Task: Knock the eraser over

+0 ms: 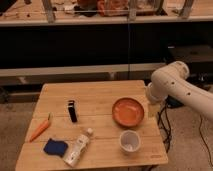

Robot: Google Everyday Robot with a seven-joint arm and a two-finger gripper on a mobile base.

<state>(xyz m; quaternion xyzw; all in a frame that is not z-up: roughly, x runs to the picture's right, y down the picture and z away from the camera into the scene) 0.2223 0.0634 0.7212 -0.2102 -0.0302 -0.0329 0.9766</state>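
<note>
You see a wooden table (100,95) with everything spread across it. Far left, an orange carrot (40,129) lies slanted near the table's left edge, tip toward the front corner. Next, at the front left, a blue soft lump (55,147) sits flat. A clear plastic bottle (77,149) lies on its side just beside it, cap end pointing back and to the right. You can't tell whether the two touch.

Behind those, left of centre, the eraser (72,111) is a small narrow black block. It stands upright on its short end, apart from the carrot and the bottle, with nothing touching it.

Right of centre, an orange bowl (128,111) sits open side up with nothing visible in it. In front of it, near the front edge, a white cup (130,141) stands upright, close to the bowl but apart from it.

At the far right, the white arm (172,85) bends down beside the table. The gripper (153,109) hangs at the table's right edge, just beside the bowl's right rim. It is well apart from the eraser, with the bowl between them. You can't tell how far the claw is spread, and nothing is seen in its hold.

Behind the table, a dark shelf unit (100,20) runs across the whole back, with blurred items on top.
</note>
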